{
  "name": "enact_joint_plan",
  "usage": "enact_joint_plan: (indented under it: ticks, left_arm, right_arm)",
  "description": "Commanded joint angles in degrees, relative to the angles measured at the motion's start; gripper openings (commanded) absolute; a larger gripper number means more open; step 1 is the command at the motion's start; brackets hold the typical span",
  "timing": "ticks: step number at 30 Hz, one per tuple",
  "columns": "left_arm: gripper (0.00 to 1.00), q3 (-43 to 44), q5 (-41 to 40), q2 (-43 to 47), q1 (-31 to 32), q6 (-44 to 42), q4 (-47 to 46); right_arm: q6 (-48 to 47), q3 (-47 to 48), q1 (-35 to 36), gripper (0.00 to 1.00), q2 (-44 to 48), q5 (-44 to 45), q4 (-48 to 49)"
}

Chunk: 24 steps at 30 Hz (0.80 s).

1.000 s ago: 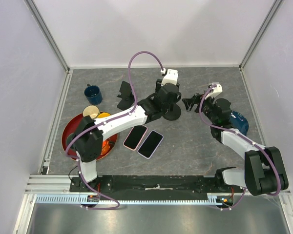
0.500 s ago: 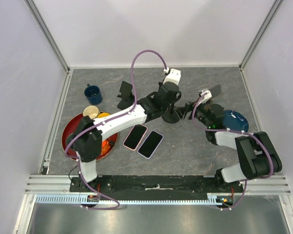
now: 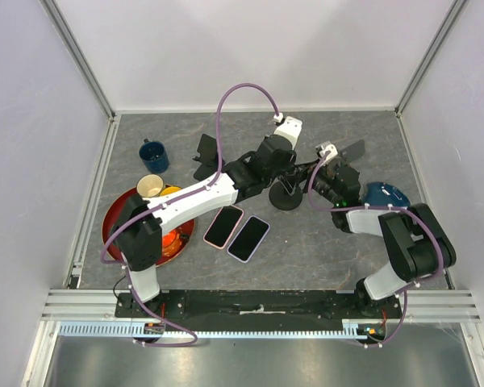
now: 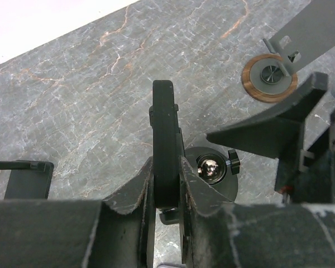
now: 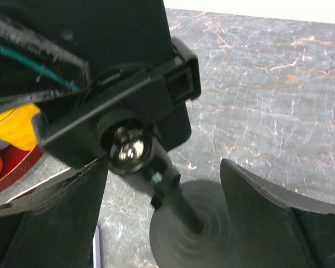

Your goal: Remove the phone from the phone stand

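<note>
The black phone (image 4: 164, 128) stands edge-on in the cradle of the black phone stand (image 3: 285, 197). My left gripper (image 4: 166, 167) is shut on the phone's lower part, one finger on each face. The stand's ball joint (image 4: 210, 170) and round base show just behind it. My right gripper (image 5: 164, 167) is open, with a finger on each side of the stand's post (image 5: 181, 204) above the base (image 5: 212, 240), touching nothing. In the top view the left gripper (image 3: 281, 168) and right gripper (image 3: 313, 184) meet at the stand.
Two phones (image 3: 223, 226) (image 3: 248, 238) lie flat in front of the stand. Another black stand (image 3: 207, 153) and a blue mug (image 3: 153, 154) are at back left. A red plate (image 3: 117, 226) with a tan cup (image 3: 150, 185) is at left. A blue bowl (image 3: 385, 196) is at right.
My right arm has swung left from the blue bowl to the stand, and its open fingers now straddle the post. My left gripper has closed on the phone, shifting slightly.
</note>
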State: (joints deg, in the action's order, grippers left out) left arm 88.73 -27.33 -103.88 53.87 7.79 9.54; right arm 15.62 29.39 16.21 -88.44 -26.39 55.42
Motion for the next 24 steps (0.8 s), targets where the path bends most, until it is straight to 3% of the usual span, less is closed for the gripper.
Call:
enact_joint_plan:
  ticks: [1,11,15,20,21,22,24]
  left_arm:
    - [0.02,0.4,3.6,4.4,0.5,-0.8,-1.0]
    - [0.02,-0.8,10.3,5.4,0.4,-0.5,0.6]
    - [0.02,-1.2,12.4,6.0,0.4,-0.2,2.1]
    - [0.02,-1.4,12.8,6.1,0.4,-1.9,3.5]
    - [0.02,-1.3,13.3,6.1,0.3,-2.3,3.8]
    - [0.02,-1.1,14.0,6.1,-0.1,-2.6,4.7]
    - [0.02,-0.3,15.6,6.4,-0.4,-3.5,5.7]
  right_arm:
    - [-1.2,4.5,0.8,0.87,-2.4,-2.6,3.6]
    - [-5.3,4.5,2.2,0.73,-5.0,-3.2,0.7]
    - [-5.8,4.7,2.3,0.62,-5.7,-3.1,-0.2]
    - [-6.6,3.6,2.3,0.33,-6.0,-2.2,0.0]
    - [-6.8,3.6,2.3,0.13,-6.1,-2.1,-0.4]
    - [-7.3,3.6,2.3,0.00,-6.2,-2.0,-0.5]
    - [-7.9,3.3,2.3,0.00,-6.4,-1.4,-0.5]
